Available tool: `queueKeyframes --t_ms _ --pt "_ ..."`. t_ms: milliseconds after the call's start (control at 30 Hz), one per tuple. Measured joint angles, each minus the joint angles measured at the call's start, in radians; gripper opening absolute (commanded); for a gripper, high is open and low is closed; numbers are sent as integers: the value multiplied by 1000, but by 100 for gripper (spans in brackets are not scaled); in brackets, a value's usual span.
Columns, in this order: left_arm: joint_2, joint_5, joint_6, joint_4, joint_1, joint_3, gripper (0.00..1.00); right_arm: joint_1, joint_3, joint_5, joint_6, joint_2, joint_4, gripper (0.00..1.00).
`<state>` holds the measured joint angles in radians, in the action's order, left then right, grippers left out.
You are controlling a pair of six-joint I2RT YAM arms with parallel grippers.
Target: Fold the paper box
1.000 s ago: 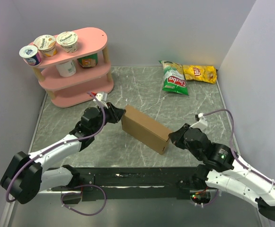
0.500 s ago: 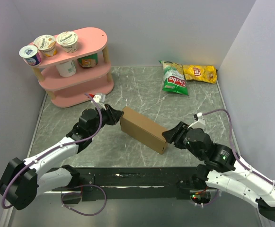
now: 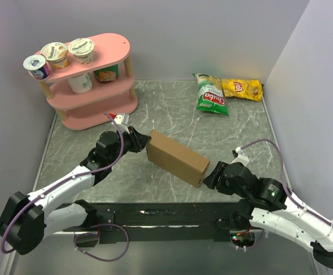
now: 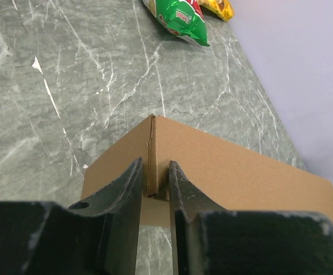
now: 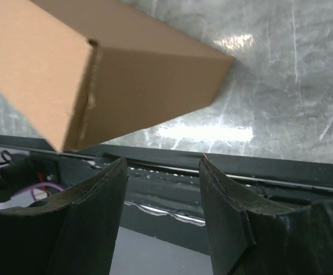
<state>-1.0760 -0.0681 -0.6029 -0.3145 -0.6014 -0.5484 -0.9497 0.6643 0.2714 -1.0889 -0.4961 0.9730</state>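
A grey-green marbled surface (image 3: 172, 109) fills the middle of the frame. A pink shelf unit (image 3: 91, 109) stands on it at upper left. A green chip bag (image 3: 212, 94) lies flat at upper right, a yellow chip bag (image 3: 242, 89) just beside it. The paper box (image 3: 176, 157) is at centre; whether it rests on the surface cannot be told.

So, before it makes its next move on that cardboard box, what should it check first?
1. Left claw grips the box: ok, it pinches a corner edge.
2. Right claw free of the box: ok, open, just off its near end.
3. Box looks closed: ok from these sides.
4. Locked shut inside: cannot tell.
5. Chip bags out of the way: ok, at the table's far edge.
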Motion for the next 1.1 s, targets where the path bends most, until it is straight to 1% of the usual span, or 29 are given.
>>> queueKeyframes --t_ms 100,133,167,233,300,533,733,900,1000,1100 --pt "1 0 0 2 0 0 5 0 -3 -5 6 -10 -19 61" --pt "1 0 0 3 0 0 5 0 0 -5 11 -11 -26 68" --pt "1 0 0 3 0 0 5 -1 6 -4 16 -13 -26 71" --pt "1 0 0 6 0 -2 5 -2 35 -3 32 -19 -21 75" --pt "0 0 0 8 0 -4 5 -2 68 -3 47 -18 -23 75" --pt "-1 0 0 15 0 -8 5 9 95 -12 74 -8 -74 66" --pt "1 0 0 17 0 -8 5 95 52 -83 95 -40 -200 64" --pt "8 0 0 27 0 -8 5 171 47 -124 117 -35 -227 60" --pt "8 0 0 26 0 -8 5 182 26 -129 116 -5 -232 57" --pt "7 0 0 26 0 -8 5 184 -5 -134 110 29 -224 56"
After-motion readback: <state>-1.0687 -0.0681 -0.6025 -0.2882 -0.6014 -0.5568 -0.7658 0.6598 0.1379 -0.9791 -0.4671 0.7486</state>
